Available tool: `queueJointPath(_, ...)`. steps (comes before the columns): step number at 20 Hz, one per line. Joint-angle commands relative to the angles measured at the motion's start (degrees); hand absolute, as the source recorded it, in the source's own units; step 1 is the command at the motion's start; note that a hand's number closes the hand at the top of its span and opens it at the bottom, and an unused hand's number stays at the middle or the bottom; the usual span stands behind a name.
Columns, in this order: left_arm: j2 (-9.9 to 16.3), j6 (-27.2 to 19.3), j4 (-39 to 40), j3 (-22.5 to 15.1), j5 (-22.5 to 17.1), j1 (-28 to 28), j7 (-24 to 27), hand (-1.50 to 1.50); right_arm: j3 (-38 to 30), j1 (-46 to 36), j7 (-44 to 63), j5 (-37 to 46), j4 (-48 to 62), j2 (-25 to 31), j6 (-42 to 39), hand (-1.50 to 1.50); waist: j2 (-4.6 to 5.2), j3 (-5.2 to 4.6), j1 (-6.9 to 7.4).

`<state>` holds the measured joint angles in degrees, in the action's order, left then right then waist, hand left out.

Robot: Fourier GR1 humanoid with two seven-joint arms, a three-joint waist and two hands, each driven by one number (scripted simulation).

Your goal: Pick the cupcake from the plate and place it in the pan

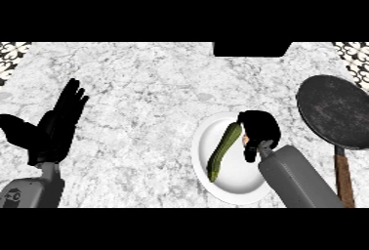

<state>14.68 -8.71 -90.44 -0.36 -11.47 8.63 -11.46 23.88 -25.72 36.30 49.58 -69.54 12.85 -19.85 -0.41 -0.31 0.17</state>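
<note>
Right hand [257, 128] is curling over the plate [210, 128] beside a zucchini [222, 149], closing on the mostly hidden cupcake [246, 139] for lifting toward the pan [335, 111], right. Left hand [54, 126] is resting spread.

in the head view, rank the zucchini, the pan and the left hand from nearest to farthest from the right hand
1. Zucchini: lies on the white plate, right beside the right hand, on its left side.
2. Pan: dark, at the counter's right edge, to the hand's right.
3. Left hand: resting open, far across at the left.
</note>
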Motion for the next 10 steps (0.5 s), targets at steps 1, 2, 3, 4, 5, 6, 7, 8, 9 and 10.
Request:
queueJointPath(1,-1.5,-0.6,-1.0,0.3,1.7,-0.6,-0.6,0.0,-1.0,1.9,-2.4,1.7,-0.7,-2.1,0.6,1.5,0.38,0.31,-0.05)
queueJointPath(2,0.5,0.8,-1.4,2.4,-0.3,2.4,-3.4,0.0,-2.3,1.2,-3.7,1.5,1.4,-2.0,2.0,1.5,0.41,0.32,-0.03)
queueJointPath(3,-0.4,1.1,-2.1,1.6,0.3,0.6,-3.0,0.0,-4.0,0.4,-1.9,0.6,-1.9,-1.5,-2.5,1.5,0.37,0.31,-0.07)
queueJointPath(4,-0.3,0.7,-3.4,2.2,0.6,1.1,-3.4,0.0,-1.8,2.7,-2.4,3.1,-1.6,-3.2,1.3,1.5,0.37,0.31,-0.06)
queueJointPath(5,0.2,1.8,-1.8,2.3,0.6,0.5,-3.2,0.0,-2.3,4.3,-5.3,4.3,0.8,-2.0,5.2,1.5,0.41,0.32,-0.05)
queueJointPath(6,-2.8,0.1,0.2,0.2,2.5,-0.1,0.6,0.0,-1.4,4.4,2.8,3.8,-3.6,-6.8,3.2,1.5,0.37,0.3,-0.24)
queueJointPath(7,-0.5,-0.2,-1.0,1.7,1.4,4.5,-5.4,0.0,-5.6,0.1,2.6,2.1,-0.8,-6.2,2.5,1.5,0.41,0.32,-0.14)
queueJointPath(8,0.2,2.7,-0.7,2.6,-0.6,2.3,-3.4,0.0,-7.8,-3.7,3.7,1.5,4.8,-8.7,3.8,1.5,0.53,0.32,0.37)
queueJointPath(9,-1.9,0.6,-0.4,0.6,2.1,0.6,-1.1,0.0,-9.0,-4.2,5.7,2.2,5.8,-9.7,6.4,1.5,0.55,0.32,0.4)
queueJointPath(10,-0.2,2.0,-0.4,2.7,-0.1,3.3,-2.8,0.0,-11.1,-8.0,9.0,1.6,7.5,-11.6,5.8,1.5,0.62,0.31,0.61)
